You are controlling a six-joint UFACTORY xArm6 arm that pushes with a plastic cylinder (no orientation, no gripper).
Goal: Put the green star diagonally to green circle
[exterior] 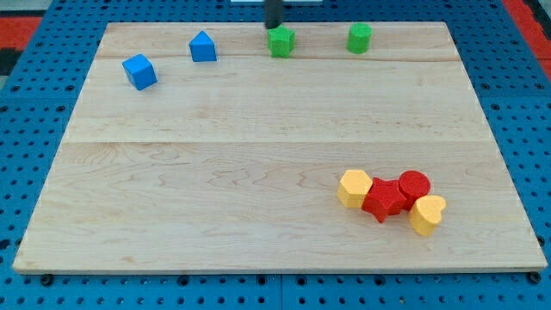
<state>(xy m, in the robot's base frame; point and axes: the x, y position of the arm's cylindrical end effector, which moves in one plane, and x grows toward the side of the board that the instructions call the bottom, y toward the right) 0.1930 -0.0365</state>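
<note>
The green star point(281, 41) lies near the view's top edge of the wooden board, at centre. The green circle point(360, 38) stands to its right, level with it, about a block's width of gap and more between them. My tip point(273, 26) comes down from the view's top and ends just behind the star's upper left side, touching or nearly touching it.
A blue cube point(139, 71) and a blue triangular block point(203, 46) lie at the upper left. At the lower right a yellow hexagon point(354, 188), a red star point(383, 200), a red circle point(414, 185) and a yellow heart point(427, 214) cluster together. The board's top edge point(215, 24) is close behind the star.
</note>
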